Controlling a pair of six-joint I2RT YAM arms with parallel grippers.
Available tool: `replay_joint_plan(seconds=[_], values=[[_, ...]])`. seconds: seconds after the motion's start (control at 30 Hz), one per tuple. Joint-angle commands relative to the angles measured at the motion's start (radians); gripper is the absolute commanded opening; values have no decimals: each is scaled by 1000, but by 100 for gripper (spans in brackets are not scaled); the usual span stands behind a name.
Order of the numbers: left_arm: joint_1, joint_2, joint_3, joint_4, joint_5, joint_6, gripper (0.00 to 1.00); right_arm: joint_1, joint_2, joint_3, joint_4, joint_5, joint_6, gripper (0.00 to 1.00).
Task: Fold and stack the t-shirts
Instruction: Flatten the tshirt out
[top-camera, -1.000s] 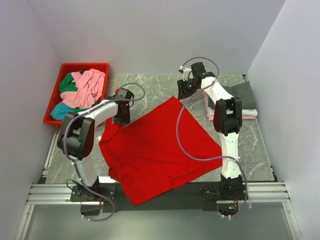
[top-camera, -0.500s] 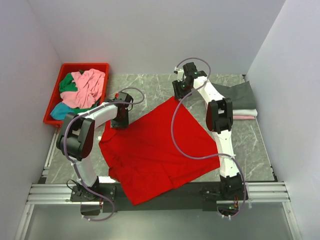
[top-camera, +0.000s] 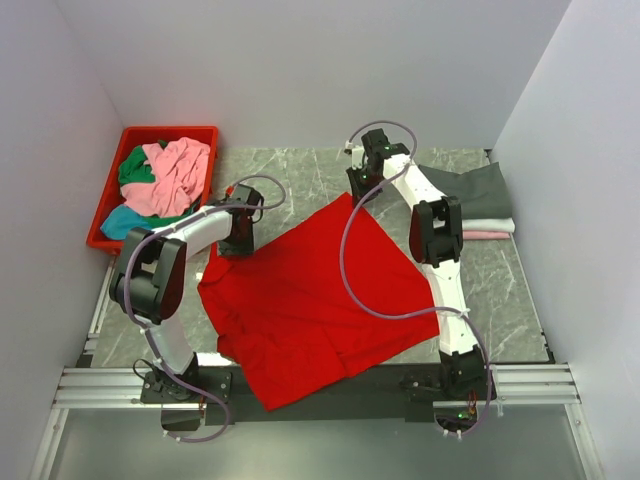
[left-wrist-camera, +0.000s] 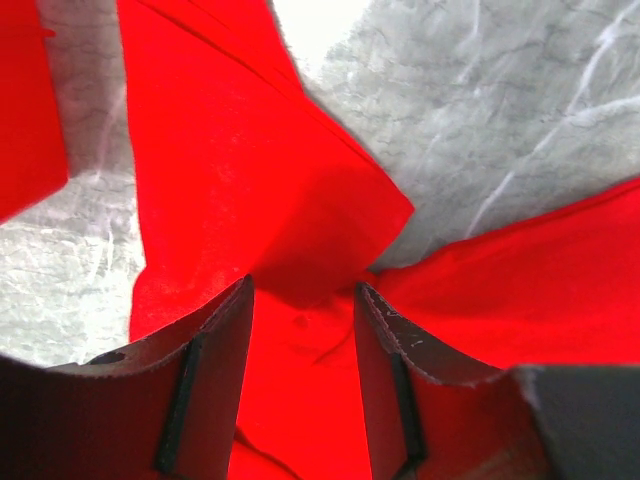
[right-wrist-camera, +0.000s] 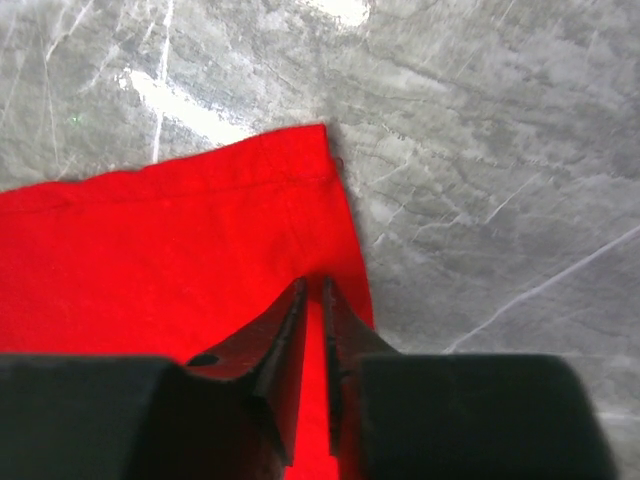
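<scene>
A large bright red t-shirt (top-camera: 310, 290) lies spread on the marble table. My left gripper (top-camera: 240, 235) is at its far left edge by a sleeve. In the left wrist view the left gripper (left-wrist-camera: 303, 300) is open, with bunched red cloth (left-wrist-camera: 250, 180) lying between the jaws. My right gripper (top-camera: 362, 190) is at the shirt's far corner. In the right wrist view the right gripper (right-wrist-camera: 311, 285) has its jaws closed to a thin slit on the red hem (right-wrist-camera: 200, 230), just behind the flat corner.
A red plastic bin (top-camera: 110, 190) at the far left holds crumpled pink (top-camera: 178, 175), green (top-camera: 135, 165) and teal (top-camera: 122, 222) shirts. A folded pile with dark grey on top (top-camera: 478, 190) over white and pink lies at the far right. Walls close in on three sides.
My right gripper moved left and down from behind the shirt onto its far corner. My left gripper shifted slightly left at the sleeve. The red shirt has not visibly moved.
</scene>
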Motion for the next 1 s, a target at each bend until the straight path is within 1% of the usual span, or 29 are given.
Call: replay_joint_plan(seconds=[0.0, 0.07, 0.2, 0.37, 0.57, 0.6, 0.67, 0.73, 0.77, 0.83, 0.97], values=[[8, -11, 34, 2, -39, 22, 50, -1, 1, 5, -14, -6, 3, 14], [10, -11, 39, 3, -38, 27, 49, -9, -12, -9, -3, -1, 7, 6], [11, -19, 48, 9, -27, 42, 48, -35, -36, -49, 28, 28, 15, 0], [11, -47, 73, 20, 7, 67, 48, -85, -35, -46, 5, 27, 13, 0], [24, -137, 62, 58, 57, 93, 51, -136, -27, -31, 2, 62, 6, 0], [28, -157, 57, 68, 73, 101, 53, -141, -24, -26, 0, 68, 7, 0], [42, -171, 45, 86, 152, 145, 54, -159, -15, -15, -3, 70, 10, 0], [48, -160, 50, 111, 202, 179, 55, -171, -15, -12, 1, 62, 13, 0], [47, -147, 68, 117, 249, 217, 55, -173, -15, -12, 2, 54, 15, 0], [44, -85, 99, 118, 292, 263, 54, -174, -19, -17, 2, 47, 13, 0], [11, 19, 194, 141, 283, 361, 54, -174, -25, -34, 5, 27, 16, 0]])
